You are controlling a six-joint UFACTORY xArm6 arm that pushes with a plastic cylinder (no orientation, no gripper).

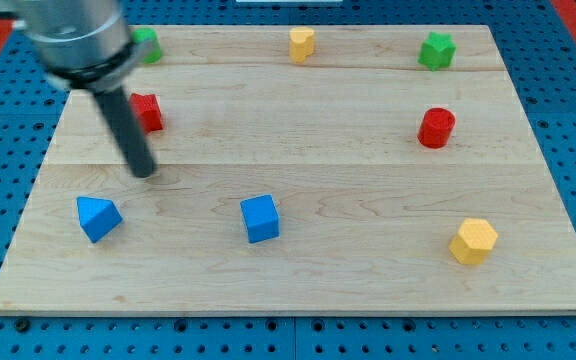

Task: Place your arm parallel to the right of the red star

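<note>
Approach step: my tip (145, 171) sits at 6 o'clock of red star (148, 111), close. No jaws on rig. Next: slide to star's 3 o'clock.

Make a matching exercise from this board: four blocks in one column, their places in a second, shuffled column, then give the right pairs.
Things:
1. blue cube
2. red cylinder
3. yellow block, the lower one
4. red block partly behind the rod

Places:
A. near the view's bottom right corner of the board
B. at the view's right, about mid-height
C. just toward the view's top from my tip
D. lower middle of the board

Pairs: 1-D, 2-B, 3-A, 4-C
</note>
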